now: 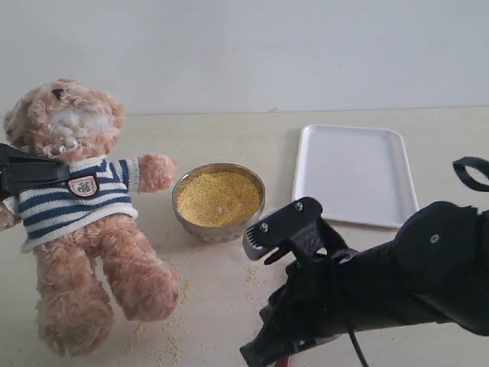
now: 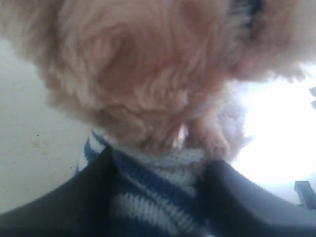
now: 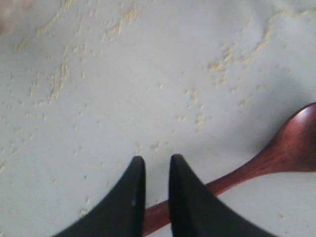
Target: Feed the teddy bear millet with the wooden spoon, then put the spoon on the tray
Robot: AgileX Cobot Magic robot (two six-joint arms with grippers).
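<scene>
A: Step?
B: Spoon pickup. Feeding not begun. The wooden spoon (image 3: 276, 153) lies flat on the tabletop (image 1: 214, 290) among loose grains (image 3: 222, 61), and the part of its scoop that shows is bare.
A: Right hand (image 3: 157, 160)?
B: Low over the handle, fingers near together with a slim gap. Handle runs under them. They don't bite it yet.
A: Left hand (image 2: 159, 170)?
B: Clamped on the teddy bear (image 1: 84, 222) at the collar of its striped shirt (image 1: 72, 206). The bear is held up, left of the metal bowl (image 1: 218, 229).
A: Millet (image 1: 218, 197)?
B: In the bowl, which is full. The tray (image 1: 355, 172) sits just right of it, with nothing on it.
A: Next?
B: My guess: get a firm pinch on the thin handle, lift level, then carry it to the bowl and scoop. The handle lies slanted to the fingers, so it may twist.
</scene>
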